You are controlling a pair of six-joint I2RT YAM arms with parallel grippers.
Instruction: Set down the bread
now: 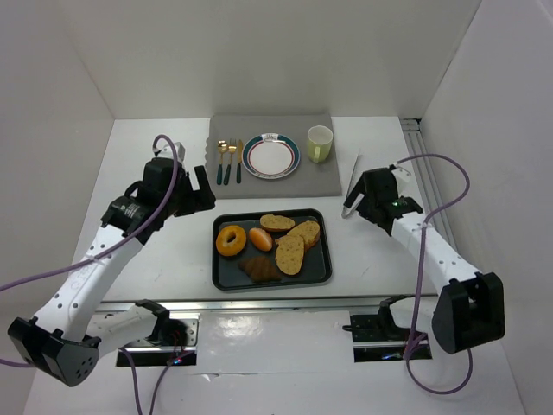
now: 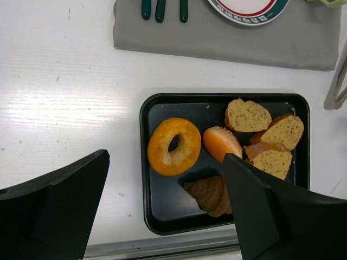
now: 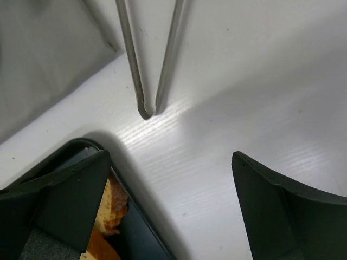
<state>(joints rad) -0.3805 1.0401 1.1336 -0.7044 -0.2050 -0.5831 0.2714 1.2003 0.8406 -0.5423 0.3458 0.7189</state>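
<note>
Left gripper [image 2: 165, 161] is hanging wide open, holding nothing, above the table, left of the black tray [image 2: 162, 203] with the bagel [image 2: 173, 146]. Right gripper [image 3: 171, 157] is hovering open too, empty, beside the metal tongs [image 3: 130, 59]. Bread slices [image 1: 290, 251] are lying in the tray's right half. Plate [image 1: 270, 156] is sitting on the grey mat [image 1: 320, 177] behind.

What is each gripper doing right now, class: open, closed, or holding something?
Left gripper: open, holding nothing.
Right gripper: open, holding nothing.
</note>
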